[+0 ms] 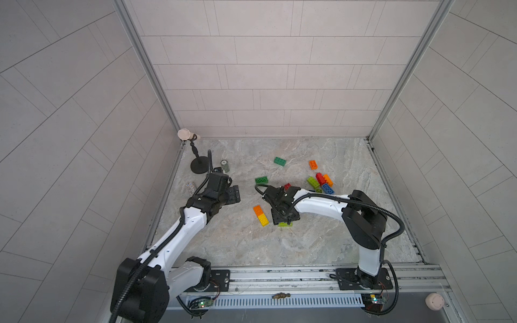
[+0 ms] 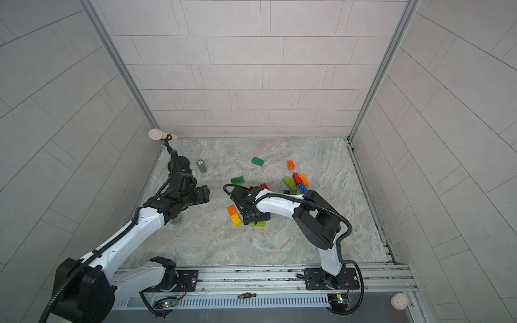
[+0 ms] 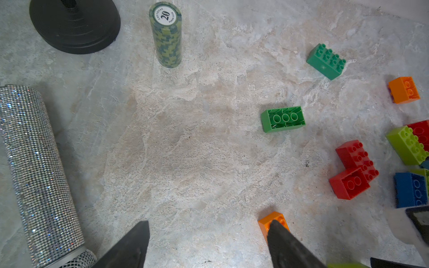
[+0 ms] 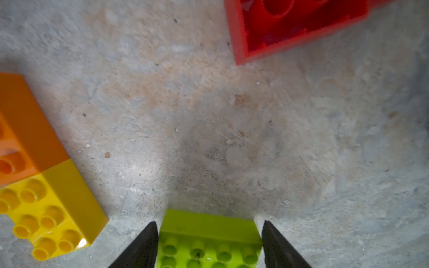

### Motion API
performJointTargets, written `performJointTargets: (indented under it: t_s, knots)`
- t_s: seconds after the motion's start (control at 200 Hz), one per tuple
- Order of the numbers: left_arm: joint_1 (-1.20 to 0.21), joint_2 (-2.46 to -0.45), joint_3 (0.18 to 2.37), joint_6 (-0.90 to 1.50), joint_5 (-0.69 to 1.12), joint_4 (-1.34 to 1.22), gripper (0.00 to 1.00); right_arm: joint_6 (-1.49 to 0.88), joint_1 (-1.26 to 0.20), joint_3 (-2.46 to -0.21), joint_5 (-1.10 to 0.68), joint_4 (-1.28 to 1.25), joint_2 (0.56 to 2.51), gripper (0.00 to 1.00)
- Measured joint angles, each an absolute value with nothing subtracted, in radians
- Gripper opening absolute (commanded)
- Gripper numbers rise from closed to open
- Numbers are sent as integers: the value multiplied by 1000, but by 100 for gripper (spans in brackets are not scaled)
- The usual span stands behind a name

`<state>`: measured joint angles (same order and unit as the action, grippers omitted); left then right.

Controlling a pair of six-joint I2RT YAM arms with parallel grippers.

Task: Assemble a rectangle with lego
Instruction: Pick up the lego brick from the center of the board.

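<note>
Right gripper (image 4: 208,222) straddles the lime-green studded plastic brick (image 4: 209,240), with a finger at each short end. In this blurred close view I cannot tell whether you are pinching it or only bracketing it. It seems to rest on the marbled table (image 4: 232,116), apart from the touching orange brick (image 4: 25,130) and yellow brick (image 4: 53,208) off to the gripper's side. If you close off-centre, it may twist or squirt out. If you slide it over carelessly, you knock that pair askew. Your left gripper (image 3: 209,222) hangs wide open and empty.
</note>
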<state>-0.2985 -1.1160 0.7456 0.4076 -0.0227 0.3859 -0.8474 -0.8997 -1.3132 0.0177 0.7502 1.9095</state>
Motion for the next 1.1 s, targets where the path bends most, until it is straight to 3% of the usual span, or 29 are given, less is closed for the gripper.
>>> performJointTargets:
  t_s: [0.355, 0.696, 1.101]
  knots:
    - [-299, -1116, 745, 407, -15, 385, 84, -847, -897, -1293, -7, 748, 1907, 70]
    - [-299, -1113, 745, 411, -15, 394, 83, -812, -897, -1330, -19, 796, 1893, 49]
    - [-318, -1057, 603, 458, -30, 343, 83, -607, -897, -1721, -93, 949, 2004, 26]
